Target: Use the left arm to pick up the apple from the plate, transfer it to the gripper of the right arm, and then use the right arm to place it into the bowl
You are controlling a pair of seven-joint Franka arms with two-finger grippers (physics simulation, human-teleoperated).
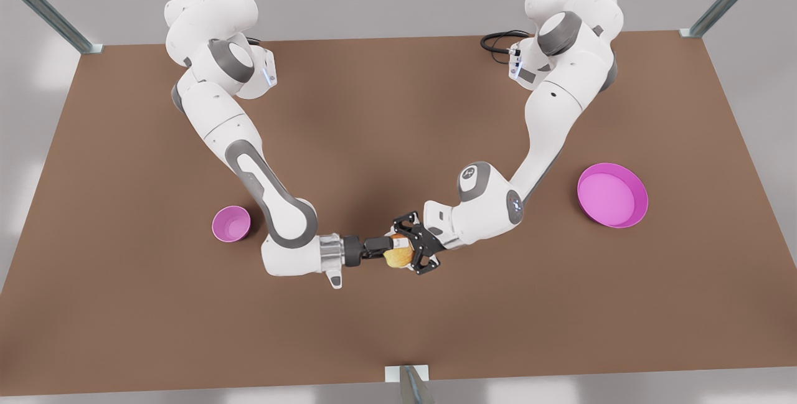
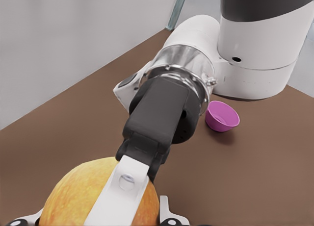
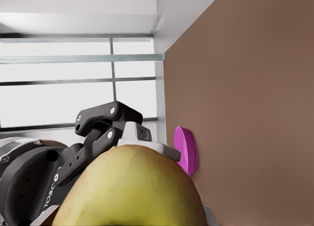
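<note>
One scrap of writing was all we could find: white lettering on the dark body of the left gripper (image 3: 142,138), seen from the right wrist, which looked like "ROBO" (the rest we could not read).

That left gripper, on the arm at the front view's right, had its linked black fingers closed around the apple (image 1: 398,257), pinching it from either side. The right gripper (image 1: 387,246), on the arm at the front view's left, met it head-on. One of its white fingers (image 2: 122,187) lay flat against the apple's skin in the left wrist view, so we took it to be clamped on the fruit as well. Both claws thus held the apple between them, off the table (image 1: 373,111), near the middle of its front part.

The bowl (image 1: 231,223) stood just beside the right arm's elbow at the front view's left, well apart from the apple. The plate (image 1: 612,195) sat far off at the front view's right, beyond the left arm. Nothing lay between the grippers and either dish.
</note>
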